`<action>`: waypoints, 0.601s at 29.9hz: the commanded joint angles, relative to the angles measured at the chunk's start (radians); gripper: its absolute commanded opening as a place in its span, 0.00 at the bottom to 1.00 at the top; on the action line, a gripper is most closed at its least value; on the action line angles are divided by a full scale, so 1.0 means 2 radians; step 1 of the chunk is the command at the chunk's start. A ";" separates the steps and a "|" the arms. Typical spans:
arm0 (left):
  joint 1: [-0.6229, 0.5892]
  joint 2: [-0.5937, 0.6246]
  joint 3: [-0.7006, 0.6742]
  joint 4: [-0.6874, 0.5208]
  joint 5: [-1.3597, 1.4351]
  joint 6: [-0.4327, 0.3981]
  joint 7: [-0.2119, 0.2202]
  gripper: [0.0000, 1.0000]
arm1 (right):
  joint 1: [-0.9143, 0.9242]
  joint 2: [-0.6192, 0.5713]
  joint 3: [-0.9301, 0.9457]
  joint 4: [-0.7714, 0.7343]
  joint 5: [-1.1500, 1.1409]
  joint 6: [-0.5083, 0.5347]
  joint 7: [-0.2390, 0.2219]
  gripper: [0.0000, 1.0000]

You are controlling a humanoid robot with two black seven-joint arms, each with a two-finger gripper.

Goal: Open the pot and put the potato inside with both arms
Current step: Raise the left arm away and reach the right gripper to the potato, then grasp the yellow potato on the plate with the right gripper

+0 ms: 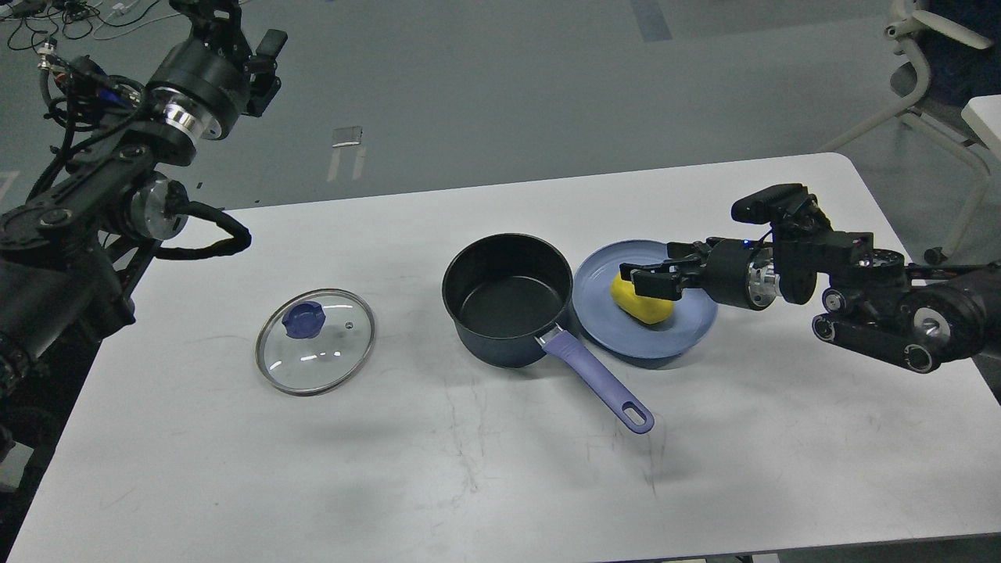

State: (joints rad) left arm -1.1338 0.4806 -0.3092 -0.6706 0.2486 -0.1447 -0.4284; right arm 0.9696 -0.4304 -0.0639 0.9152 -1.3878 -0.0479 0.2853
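The dark pot [508,297] stands open at the table's middle, its purple handle [598,381] pointing to the front right. Its glass lid [315,341] with a blue knob lies flat on the table to the left. The yellow potato [651,313] lies on a blue plate [688,328] right of the pot. My right gripper [647,280] reaches in from the right, low over the potato, fingers slightly apart. My left gripper [235,19] is raised high at the far left, partly cut off by the top edge.
The white table [469,485] has its far edge behind the pot and a rounded far right corner. A white chair [931,55] stands beyond that corner. Cables [94,78] lie on the grey floor at the back left.
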 commanded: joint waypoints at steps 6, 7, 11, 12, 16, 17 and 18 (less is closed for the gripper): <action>0.008 0.003 0.004 0.001 0.005 0.000 -0.004 0.98 | -0.002 0.047 -0.037 -0.053 0.001 -0.011 0.000 0.93; 0.009 0.003 0.005 0.001 0.006 0.000 -0.009 0.98 | -0.002 0.050 -0.040 -0.058 0.001 -0.011 0.000 0.89; 0.021 0.001 0.006 0.001 0.007 0.001 -0.024 0.98 | -0.008 0.055 -0.043 -0.062 0.001 -0.011 0.000 0.72; 0.022 0.001 0.006 0.001 0.007 0.001 -0.025 0.98 | -0.009 0.055 -0.044 -0.062 0.001 -0.011 0.000 0.70; 0.022 0.004 0.007 0.001 0.007 0.001 -0.026 0.98 | -0.020 0.055 -0.046 -0.062 0.001 -0.020 0.001 0.43; 0.022 0.004 0.007 0.001 0.007 0.001 -0.026 0.98 | -0.022 0.055 -0.046 -0.063 0.001 -0.028 0.001 0.38; 0.022 0.004 0.007 0.001 0.007 0.001 -0.026 0.98 | -0.022 0.055 -0.047 -0.063 0.001 -0.030 0.001 0.36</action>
State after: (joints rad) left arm -1.0897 0.4860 -0.2963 -0.6688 0.2622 -0.1428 -0.4796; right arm 0.9352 -0.3197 -0.1539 0.7914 -1.3862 -0.0857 0.2860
